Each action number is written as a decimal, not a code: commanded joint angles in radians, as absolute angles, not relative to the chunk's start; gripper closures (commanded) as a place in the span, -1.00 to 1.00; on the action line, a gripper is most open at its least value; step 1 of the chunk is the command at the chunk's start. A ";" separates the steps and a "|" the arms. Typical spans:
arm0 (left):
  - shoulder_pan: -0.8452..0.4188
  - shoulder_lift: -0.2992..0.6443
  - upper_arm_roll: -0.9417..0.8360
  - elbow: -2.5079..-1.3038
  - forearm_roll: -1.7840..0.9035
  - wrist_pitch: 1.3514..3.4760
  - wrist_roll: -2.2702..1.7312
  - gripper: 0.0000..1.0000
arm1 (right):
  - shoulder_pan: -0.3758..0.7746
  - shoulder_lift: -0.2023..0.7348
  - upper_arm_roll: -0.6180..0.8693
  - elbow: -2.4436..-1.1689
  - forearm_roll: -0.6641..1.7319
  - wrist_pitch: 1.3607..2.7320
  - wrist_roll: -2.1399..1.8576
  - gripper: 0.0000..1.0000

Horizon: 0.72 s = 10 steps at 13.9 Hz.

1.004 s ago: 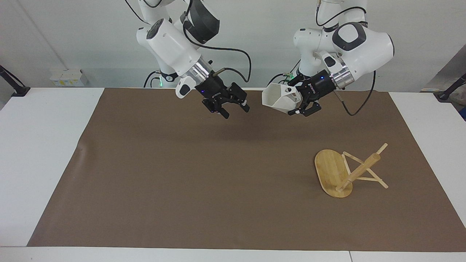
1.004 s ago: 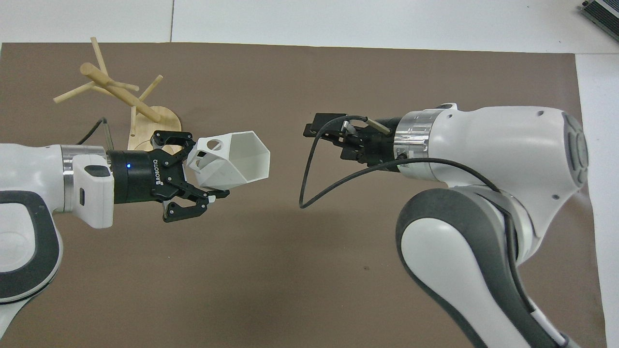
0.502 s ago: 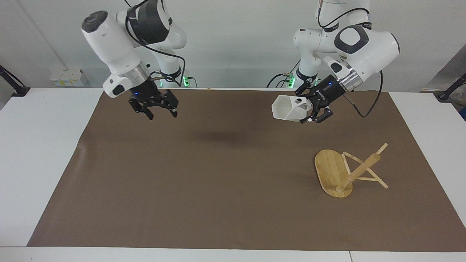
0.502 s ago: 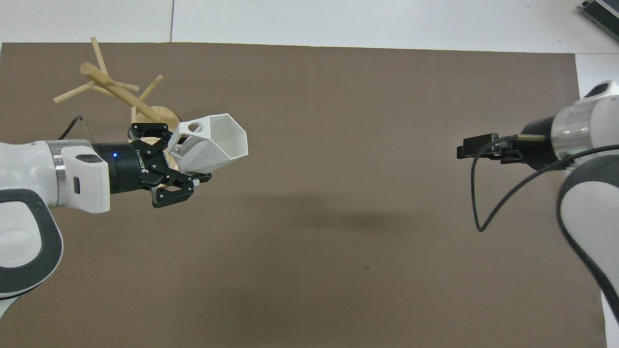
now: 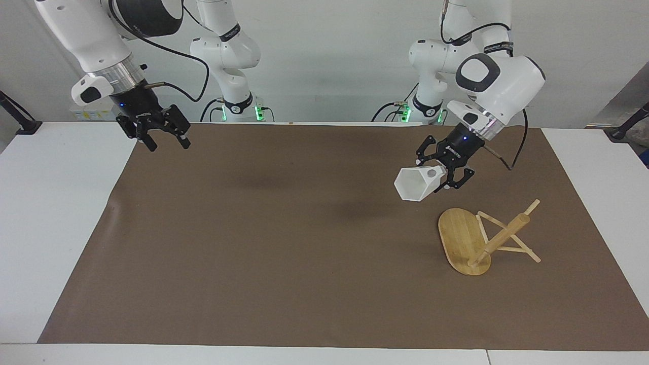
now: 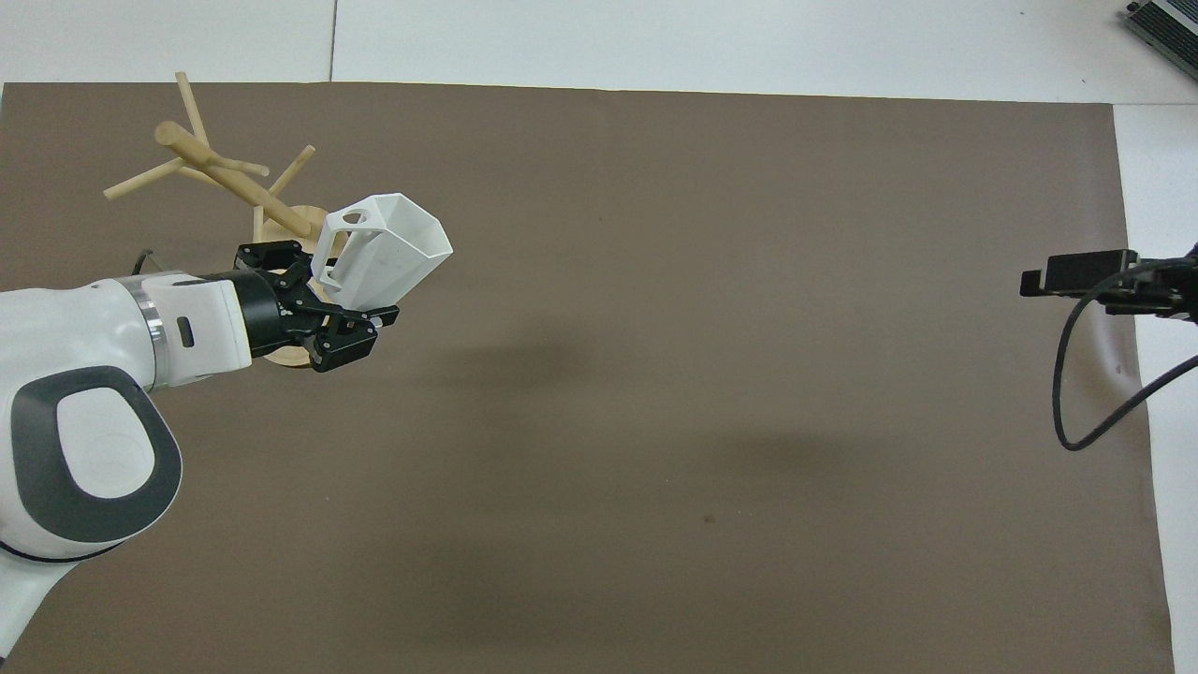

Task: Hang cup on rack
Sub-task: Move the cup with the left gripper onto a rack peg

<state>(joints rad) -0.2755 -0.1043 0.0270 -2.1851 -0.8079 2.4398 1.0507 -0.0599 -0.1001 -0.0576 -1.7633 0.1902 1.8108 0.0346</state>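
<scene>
The white faceted cup [image 5: 417,183] hangs in the air in my left gripper [image 5: 442,175], which is shut on it at the handle end. The cup's mouth points toward the right arm's end. It is over the mat, just beside the rack's oval base [image 5: 459,238]. In the overhead view the cup [image 6: 388,248] and left gripper [image 6: 328,309] cover part of the bamboo rack [image 6: 225,178]. The rack's post [image 5: 502,237] slants toward the left arm's end, with thin pegs sticking out. My right gripper [image 5: 165,139] is open and empty, over the mat's edge at the right arm's end.
A brown mat [image 5: 284,243] covers the white table [image 5: 50,228]. A small pale box [image 5: 94,109] sits at the table's edge by the right arm. A black cable [image 6: 1076,393] hangs from the right wrist.
My left gripper has carried the cup lower and toward the rack. My right arm has swung away from the middle to its own end of the table.
</scene>
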 commanded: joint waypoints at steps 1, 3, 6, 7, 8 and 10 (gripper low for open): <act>-0.288 -0.081 0.031 -2.175 -0.787 2.491 0.906 1.00 | -0.058 -0.101 -0.045 -1.740 0.024 1.816 0.144 -1.00; -0.282 -0.060 0.031 -2.140 -0.702 2.487 0.868 1.00 | -0.054 -0.101 -0.031 -1.732 -0.052 1.818 0.190 -1.00; -0.275 -0.029 0.034 -2.079 -0.594 2.480 0.826 1.00 | -0.054 -0.103 -0.028 -1.743 -0.058 1.825 0.199 -1.00; -0.275 -0.025 0.034 -2.068 -0.572 2.480 0.789 1.00 | -0.054 -0.104 -0.028 -1.752 -0.055 1.836 0.198 -1.00; -0.273 -0.022 0.034 -2.059 -0.546 2.482 0.746 1.00 | -0.054 -0.104 -0.026 -1.759 -0.054 1.841 0.198 -1.00; -0.275 -0.006 0.031 -2.049 -0.493 2.488 0.652 1.00 | -0.054 -0.104 -0.020 -1.794 -0.051 1.882 0.184 -1.00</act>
<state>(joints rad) -0.2743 -0.0367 0.0323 -2.0814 -0.5465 2.4762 0.7340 -0.0537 -0.0970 -0.0282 -1.7488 -0.0324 1.8302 0.1772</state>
